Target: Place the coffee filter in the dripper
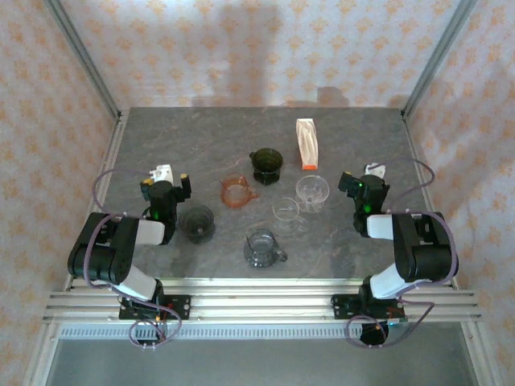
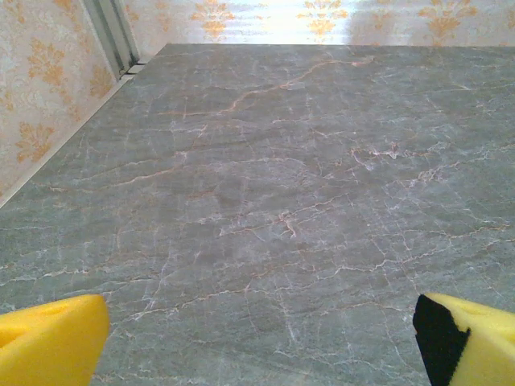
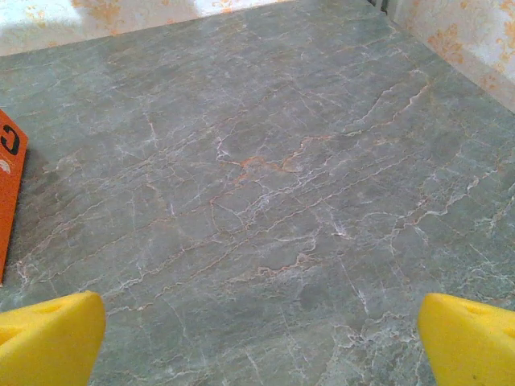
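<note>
The dark green dripper (image 1: 265, 165) stands upright near the middle of the grey marbled desk (image 1: 201, 137), and everything else is placed from it. The coffee filter pack (image 1: 306, 143), a white sleeve with an orange end, lies flat just to the dripper's right and a little farther from the arms, apart from it. No loose filter can be made out in any cup.

Nearer the arms and slightly left of the green dripper sits an orange dripper (image 1: 236, 193). Nearer and to its right is a clear dripper (image 1: 312, 191), with a second clear dripper (image 1: 286, 211) just beside that one on the near side. Straight toward the arms from the green dripper, well apart from it, stands a glass jug (image 1: 261, 248). A smoky grey dripper (image 1: 196, 223) sits to the near left.

The left claw (image 1: 173, 178) hangs well left of the green dripper, close to the smoky grey one. In its wrist view the left claw (image 2: 261, 344) has its yellow fingers (image 2: 48, 338) spread to the frame's corners, wide open over bare desk and holding nothing.

The right claw (image 1: 362, 174) hangs well right of the green dripper, beyond the clear one. Its wrist view shows the right claw (image 3: 261, 338) equally wide open and empty, with the pack's orange end (image 3: 10, 185) at the left border.
</note>
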Motion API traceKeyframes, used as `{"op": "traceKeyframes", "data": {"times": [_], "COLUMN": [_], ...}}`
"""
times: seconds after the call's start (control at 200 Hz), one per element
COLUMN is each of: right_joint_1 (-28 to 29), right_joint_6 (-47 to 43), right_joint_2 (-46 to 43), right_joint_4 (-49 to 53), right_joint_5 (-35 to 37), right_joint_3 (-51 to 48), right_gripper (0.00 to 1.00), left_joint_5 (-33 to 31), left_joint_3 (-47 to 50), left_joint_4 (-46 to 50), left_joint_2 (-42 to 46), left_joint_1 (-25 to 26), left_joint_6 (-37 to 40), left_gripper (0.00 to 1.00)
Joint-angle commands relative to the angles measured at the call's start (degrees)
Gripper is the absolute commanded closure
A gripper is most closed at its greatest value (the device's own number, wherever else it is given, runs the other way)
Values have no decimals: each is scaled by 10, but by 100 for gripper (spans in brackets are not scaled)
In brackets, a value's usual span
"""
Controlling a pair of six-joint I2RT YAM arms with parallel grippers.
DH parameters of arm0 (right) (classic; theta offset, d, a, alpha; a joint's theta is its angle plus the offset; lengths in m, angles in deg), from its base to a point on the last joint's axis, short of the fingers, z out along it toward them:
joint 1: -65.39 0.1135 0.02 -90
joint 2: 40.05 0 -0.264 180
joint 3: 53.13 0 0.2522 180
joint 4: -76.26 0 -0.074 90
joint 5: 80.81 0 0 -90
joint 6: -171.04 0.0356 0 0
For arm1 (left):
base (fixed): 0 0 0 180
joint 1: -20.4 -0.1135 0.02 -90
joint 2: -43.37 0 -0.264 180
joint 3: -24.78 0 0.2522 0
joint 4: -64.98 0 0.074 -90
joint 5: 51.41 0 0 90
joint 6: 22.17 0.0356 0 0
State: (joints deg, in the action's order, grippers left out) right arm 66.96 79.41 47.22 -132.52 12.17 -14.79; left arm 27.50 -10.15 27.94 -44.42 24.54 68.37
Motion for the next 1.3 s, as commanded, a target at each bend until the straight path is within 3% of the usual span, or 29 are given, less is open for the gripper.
{"op": "traceKeyframes", "data": {"times": [0.0,1.296], "right_joint_1": [1,-1], "right_joint_6": [-7,-4], "right_joint_2": [0,0], "right_joint_4": [-21,-18], "right_joint_5": [7,3], "right_joint_3": [-6,-4], "right_gripper": [1,0], "left_joint_5": [0,5], "left_joint_3": [-5,-7], "left_joint_4": [-10,-5], "left_joint_2": [-1,0], "left_joint_1": [2,-5], "left_joint_6": [11,7], "left_gripper": [0,0]}}
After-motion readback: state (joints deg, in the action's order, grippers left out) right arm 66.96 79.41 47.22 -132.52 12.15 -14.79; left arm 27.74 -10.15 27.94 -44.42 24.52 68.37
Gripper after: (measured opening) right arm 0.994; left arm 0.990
